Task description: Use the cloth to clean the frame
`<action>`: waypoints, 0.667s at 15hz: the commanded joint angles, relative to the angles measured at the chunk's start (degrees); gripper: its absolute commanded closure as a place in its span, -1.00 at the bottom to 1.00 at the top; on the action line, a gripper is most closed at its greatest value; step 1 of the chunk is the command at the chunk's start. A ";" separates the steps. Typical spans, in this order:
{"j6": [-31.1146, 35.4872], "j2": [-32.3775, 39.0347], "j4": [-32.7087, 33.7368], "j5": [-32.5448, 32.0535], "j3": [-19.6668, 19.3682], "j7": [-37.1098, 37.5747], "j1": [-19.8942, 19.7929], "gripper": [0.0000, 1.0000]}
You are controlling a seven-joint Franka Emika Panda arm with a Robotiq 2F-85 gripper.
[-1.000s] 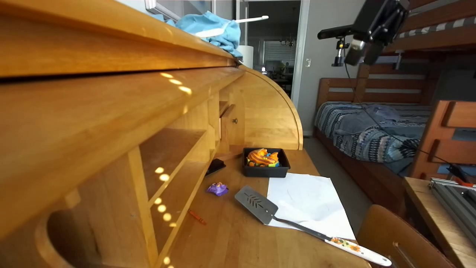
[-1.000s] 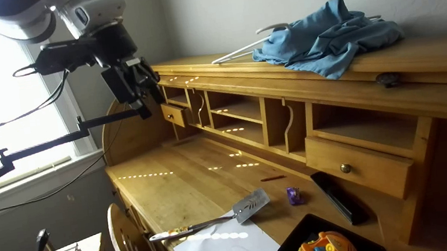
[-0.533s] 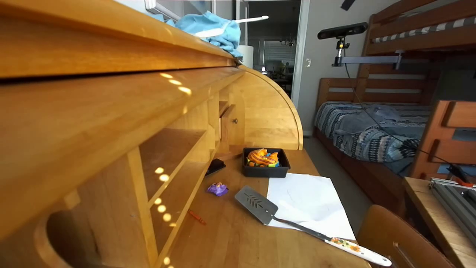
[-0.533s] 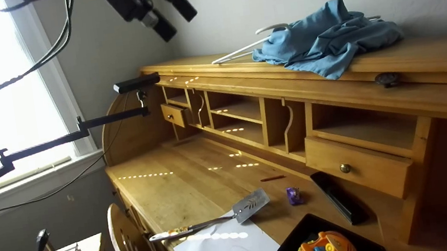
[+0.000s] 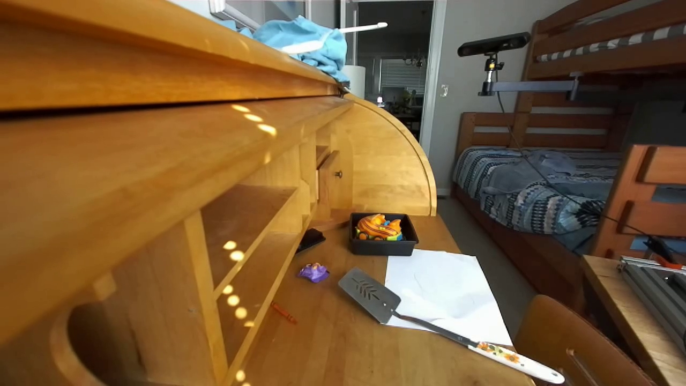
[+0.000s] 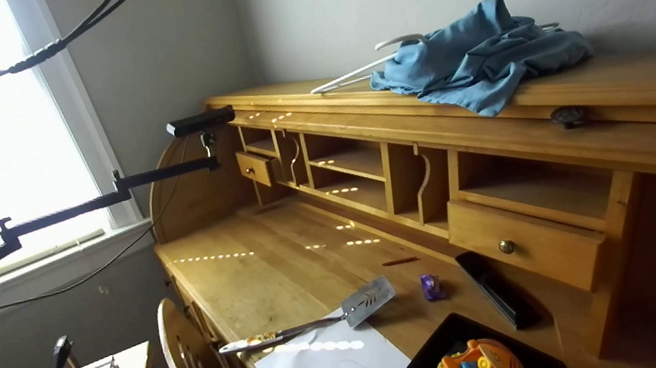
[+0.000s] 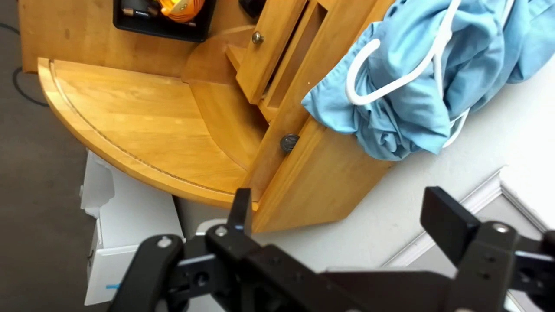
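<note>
Faintly, "DURACELL" on a battery (image 7: 135, 12) in a tray (image 7: 156, 30) on the desk (image 7: 78, 45)

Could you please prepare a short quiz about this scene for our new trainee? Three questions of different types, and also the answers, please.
1. Which white thing lies with the cloth on top of the desk?
2. True or false: the toy sits on the paper.
3. Choose one: the gripper is (a) shut and empty, (b) shut on the cloth, (c) open, with nothing held.

Key: 1. The hanger. 2. False: the toy sits in the tray. 3. c.
</note>
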 commanded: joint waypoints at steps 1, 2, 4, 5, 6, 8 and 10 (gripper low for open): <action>-0.18 0.64 0.68 -0.95 -1.05 0.90 1.51 -1.00; -4.06 0.14 0.86 2.47 -2.85 -1.47 3.46 -1.00; -4.26 1.93 2.24 1.34 -3.68 0.12 2.31 -1.00; -4.23 4.06 3.85 2.94 -6.15 -3.61 3.39 -1.00; -4.77 5.56 5.11 4.37 -8.04 -5.60 3.88 -1.00; -4.87 9.49 8.26 8.80 -11.88 -10.63 5.16 -1.00; -7.40 13.93 12.65 15.58 -15.40 -14.98 6.32 -1.00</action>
